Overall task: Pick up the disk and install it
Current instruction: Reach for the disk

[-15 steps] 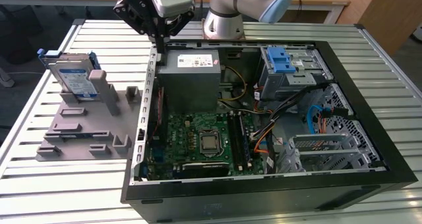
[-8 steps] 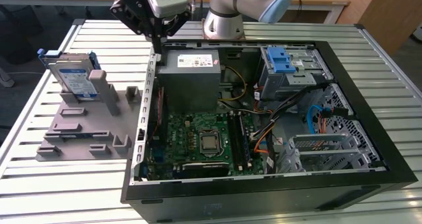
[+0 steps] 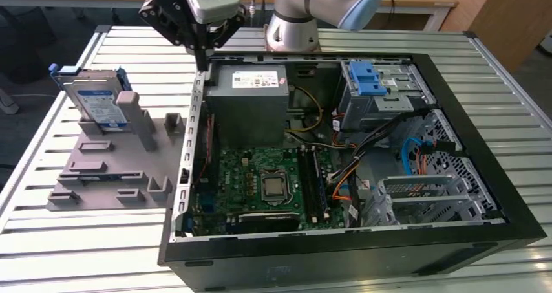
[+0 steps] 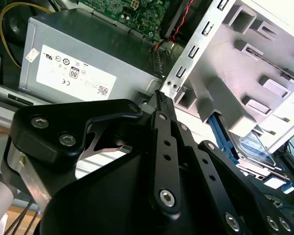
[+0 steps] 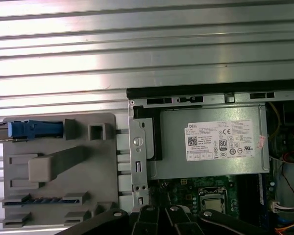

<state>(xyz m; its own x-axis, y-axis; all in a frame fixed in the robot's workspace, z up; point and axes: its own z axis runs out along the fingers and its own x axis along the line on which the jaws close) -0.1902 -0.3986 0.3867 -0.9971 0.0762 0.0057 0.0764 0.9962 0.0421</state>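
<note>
One claw (image 3: 203,59), closed on nothing, hangs over the open black computer case's (image 3: 345,257) side wall. The flat silver hard disk with blue plastic rails (image 3: 93,102) stands on edge in the grey plastic fixture (image 3: 108,184), well apart from the claw toward the exterior view's left. Probably dense, rigid, slick and shock-sensitive: pinch across its flat faces near the top edge.

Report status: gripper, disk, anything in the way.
Gripper shut, empty, above case wall. Disk upright in grey holder, untouched. Holder post beside disk.
</note>
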